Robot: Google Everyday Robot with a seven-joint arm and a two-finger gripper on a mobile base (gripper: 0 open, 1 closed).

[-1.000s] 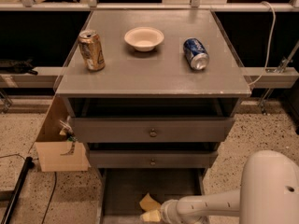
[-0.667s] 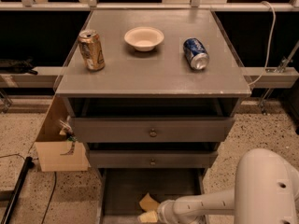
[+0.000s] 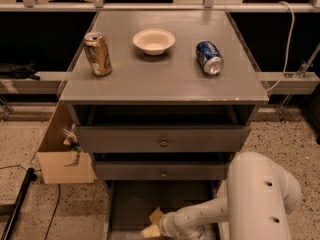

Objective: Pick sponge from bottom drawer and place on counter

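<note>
The bottom drawer [image 3: 130, 204] is pulled open below the two upper drawers; its flat grey floor shows. My gripper [image 3: 154, 225] reaches in from the right and sits low over the drawer floor near its front. A pale-yellow patch [image 3: 156, 215] lies right at the gripper's tip. It looks like the sponge, distinct from the white gripper, which is open and not holding it. The counter [image 3: 160, 79] is the wide grey cabinet top above.
On the counter stand a gold can [image 3: 97, 53] at the left, a white bowl [image 3: 154, 40] at the back middle and a blue can [image 3: 209, 57] on its side at the right. A cardboard box [image 3: 62, 156] stands left of the cabinet. My white arm body [image 3: 260, 199] fills the lower right.
My white arm body has shifted left and risen in view. The gripper has stayed at nearly the same spot in the bottom drawer.
</note>
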